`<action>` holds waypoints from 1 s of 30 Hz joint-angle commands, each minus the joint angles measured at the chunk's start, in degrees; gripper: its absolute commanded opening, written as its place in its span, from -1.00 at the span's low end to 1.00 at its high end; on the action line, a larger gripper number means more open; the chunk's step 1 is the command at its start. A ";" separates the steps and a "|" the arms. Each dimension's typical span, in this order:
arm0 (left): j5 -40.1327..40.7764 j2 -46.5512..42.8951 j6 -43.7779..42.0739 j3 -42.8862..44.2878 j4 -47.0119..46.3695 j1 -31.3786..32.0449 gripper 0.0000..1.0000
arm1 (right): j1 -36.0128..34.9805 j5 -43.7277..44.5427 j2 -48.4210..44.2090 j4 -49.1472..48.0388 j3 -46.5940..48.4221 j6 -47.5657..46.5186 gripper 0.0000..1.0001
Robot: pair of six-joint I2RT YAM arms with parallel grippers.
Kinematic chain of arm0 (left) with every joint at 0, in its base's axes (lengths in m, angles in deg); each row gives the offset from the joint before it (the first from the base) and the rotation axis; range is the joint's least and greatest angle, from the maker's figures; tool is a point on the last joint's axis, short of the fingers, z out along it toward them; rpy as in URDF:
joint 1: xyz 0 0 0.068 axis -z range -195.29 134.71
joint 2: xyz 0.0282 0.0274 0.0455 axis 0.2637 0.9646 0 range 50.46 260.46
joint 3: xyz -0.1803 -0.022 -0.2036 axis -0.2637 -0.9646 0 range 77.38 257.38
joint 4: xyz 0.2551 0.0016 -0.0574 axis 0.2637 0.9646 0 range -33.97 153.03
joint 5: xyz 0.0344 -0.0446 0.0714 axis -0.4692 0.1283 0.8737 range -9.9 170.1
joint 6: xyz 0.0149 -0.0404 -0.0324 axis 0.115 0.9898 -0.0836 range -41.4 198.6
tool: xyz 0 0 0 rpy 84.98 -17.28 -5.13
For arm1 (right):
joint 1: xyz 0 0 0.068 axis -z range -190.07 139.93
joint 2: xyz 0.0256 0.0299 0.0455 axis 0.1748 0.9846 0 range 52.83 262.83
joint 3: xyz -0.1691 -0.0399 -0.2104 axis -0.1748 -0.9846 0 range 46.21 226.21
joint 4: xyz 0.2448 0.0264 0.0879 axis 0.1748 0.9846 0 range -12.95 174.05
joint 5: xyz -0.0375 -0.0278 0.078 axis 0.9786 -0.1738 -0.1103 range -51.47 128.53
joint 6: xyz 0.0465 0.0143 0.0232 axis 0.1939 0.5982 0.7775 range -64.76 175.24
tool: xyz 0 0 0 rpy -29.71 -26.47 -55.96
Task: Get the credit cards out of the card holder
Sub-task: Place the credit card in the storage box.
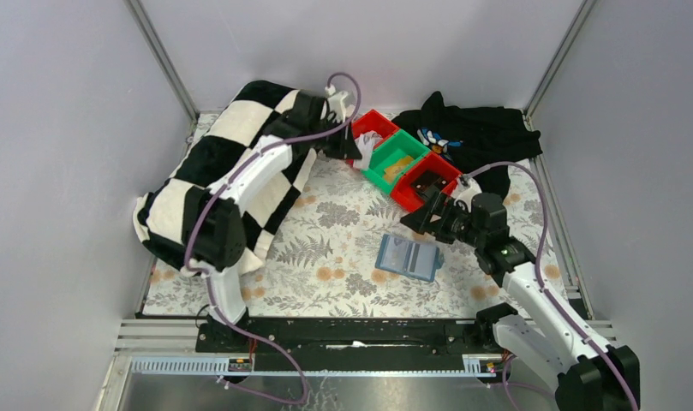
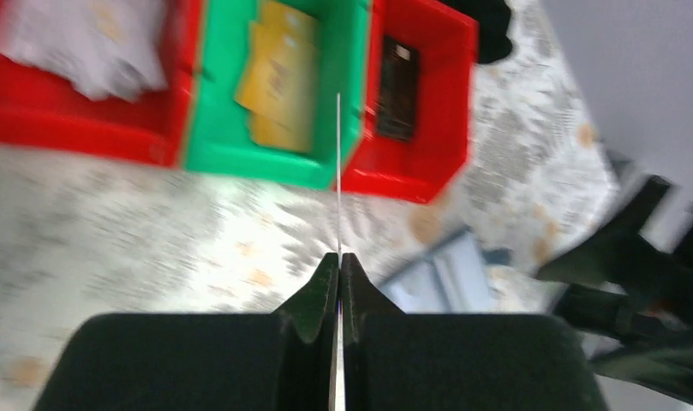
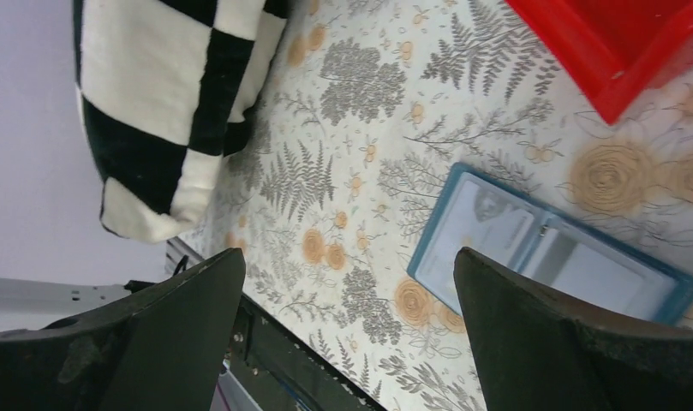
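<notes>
The teal-blue card holder (image 1: 409, 256) lies open and flat on the floral cloth, pale lining up. It also shows in the right wrist view (image 3: 548, 248) and, blurred, in the left wrist view (image 2: 441, 278). My left gripper (image 2: 339, 257) is shut on a thin pale credit card (image 2: 338, 171), seen edge-on, held above the cloth in front of the bins. In the top view the left gripper (image 1: 349, 144) is at the far red bin. My right gripper (image 3: 347, 261) is open and empty, hovering just beyond the holder in the top view (image 1: 424, 218).
Three bins stand in a row at the back: a red one (image 2: 86, 128) with pale items, a green one (image 2: 227, 141) with yellow cards, a red one (image 2: 428, 163) with a dark card. A checkered cloth (image 1: 231, 163) lies left, a black garment (image 1: 475, 133) back right.
</notes>
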 commanded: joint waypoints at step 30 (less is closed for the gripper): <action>-18.36 42.75 -19.70 43.61 -7.86 -10.16 -1.00 | 0.46 8.61 11.46 10.65 8.91 -5.29 0.99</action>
